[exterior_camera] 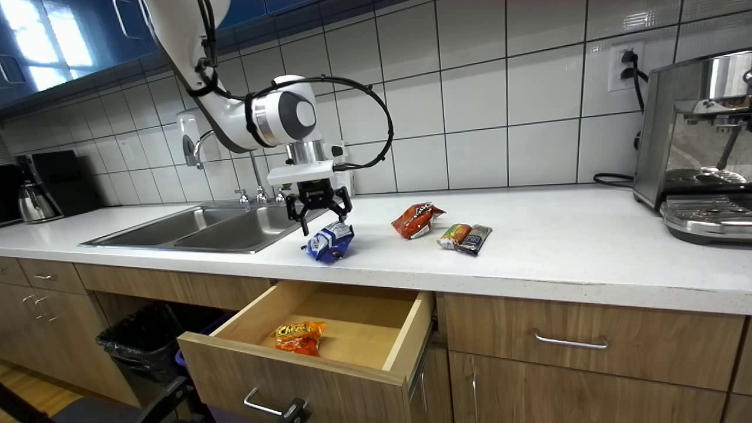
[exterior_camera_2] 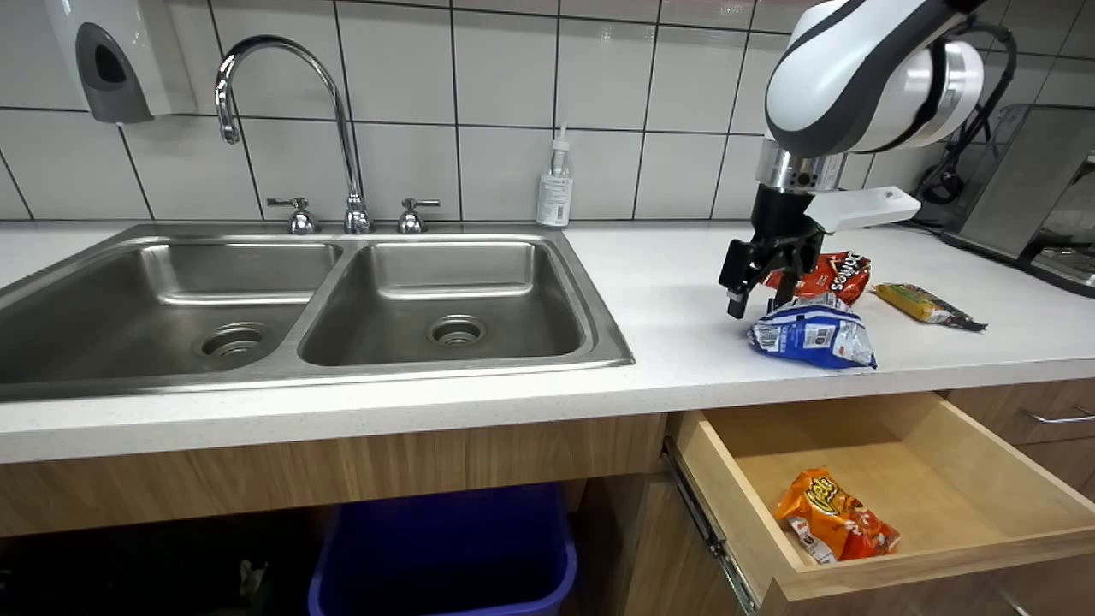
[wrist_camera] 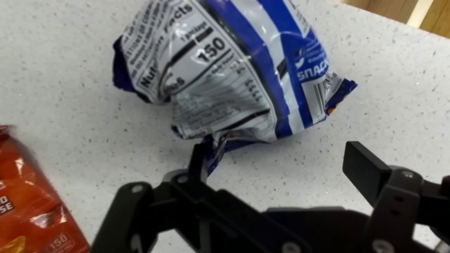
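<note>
My gripper [wrist_camera: 276, 153] is open over the white counter, its two fingers wide apart with nothing held between them. Nearest to it is a crumpled blue and white snack bag [wrist_camera: 225, 70], which lies just beyond the fingertips in the wrist view. One corner of that bag overlaps the left finger [wrist_camera: 197, 160] in the picture; whether they touch I cannot tell. In both exterior views the gripper [exterior_camera: 324, 224] hangs low beside the blue bag [exterior_camera_2: 817, 335]. A red chip bag [exterior_camera: 416, 221] rests farther back on the counter, partly behind the gripper [exterior_camera_2: 758, 305] in an exterior view.
A yellow packet [exterior_camera: 454, 236] and a dark packet [exterior_camera: 474, 239] lie together past the red bag. Below the counter a drawer [exterior_camera: 364, 308] stands pulled out, holding an orange Reese's bag [exterior_camera_2: 834, 518]. A double sink [exterior_camera_2: 599, 355] and an espresso machine [exterior_camera: 699, 147] flank the area.
</note>
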Robot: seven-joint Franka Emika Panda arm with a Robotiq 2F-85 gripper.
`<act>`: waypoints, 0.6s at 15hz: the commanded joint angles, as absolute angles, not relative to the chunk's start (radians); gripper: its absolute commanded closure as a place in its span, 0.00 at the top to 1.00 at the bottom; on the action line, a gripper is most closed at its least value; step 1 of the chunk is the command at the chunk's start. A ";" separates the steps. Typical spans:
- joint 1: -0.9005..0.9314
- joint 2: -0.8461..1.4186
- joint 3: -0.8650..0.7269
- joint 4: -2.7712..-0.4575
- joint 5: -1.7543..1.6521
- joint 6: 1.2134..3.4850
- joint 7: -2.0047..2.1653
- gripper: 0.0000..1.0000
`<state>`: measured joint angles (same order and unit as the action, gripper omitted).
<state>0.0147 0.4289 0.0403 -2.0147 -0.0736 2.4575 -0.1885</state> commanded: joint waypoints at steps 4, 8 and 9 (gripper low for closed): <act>0.012 0.336 0.039 -2.130 -0.079 2.471 -0.179 1.00; 0.016 0.302 0.037 -2.187 -0.080 2.482 -0.164 1.00; 0.017 0.294 0.037 -2.202 -0.078 2.485 -0.158 1.00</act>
